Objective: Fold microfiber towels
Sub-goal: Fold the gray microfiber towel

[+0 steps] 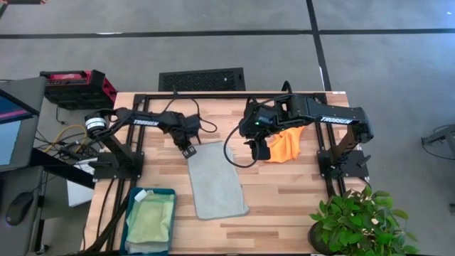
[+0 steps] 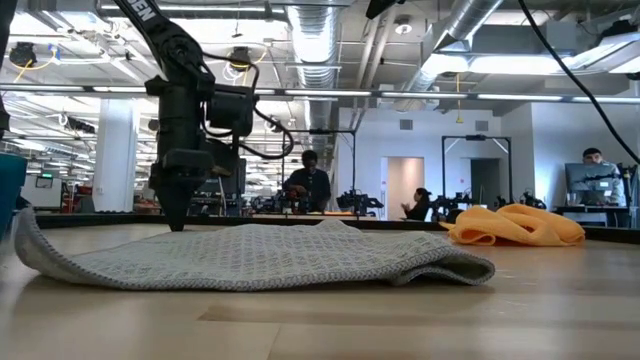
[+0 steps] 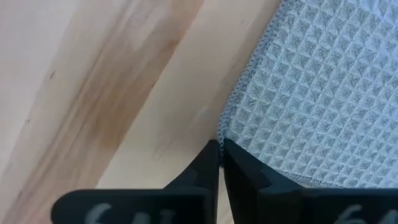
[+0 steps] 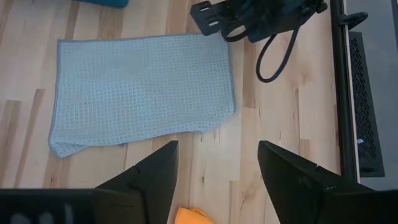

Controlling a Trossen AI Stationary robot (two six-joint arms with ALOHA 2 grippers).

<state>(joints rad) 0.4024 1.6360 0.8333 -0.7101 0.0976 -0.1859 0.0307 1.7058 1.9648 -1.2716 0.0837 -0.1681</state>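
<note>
A pale grey-blue towel (image 1: 217, 179) lies on the table's middle as a long strip; it also shows in the low view (image 2: 260, 255) and the right wrist view (image 4: 137, 87). My left gripper (image 1: 188, 151) is shut, pointing down at the towel's far left corner (image 3: 231, 127). My right gripper (image 1: 260, 149) is open and empty above the table, between the grey-blue towel and a crumpled orange towel (image 1: 284, 146). A light green towel (image 1: 151, 219) lies in the teal bin (image 1: 169, 193). A second grey-blue towel shows in the bin too. My left gripper's shut fingertips (image 3: 211, 155) come from above, pointing down, and stand right at the hemmed edge of the towel's far left corner (image 3: 225, 130). I cannot tell whether they touch or hold the cloth. The towel lies slack on the table.
The teal bin stands at the near left corner. A potted plant (image 1: 362, 220) stands at the near right corner. The black frame rails (image 1: 213, 96) run along the far edge and both sides. Bare wood lies to the right of the grey-blue towel.
</note>
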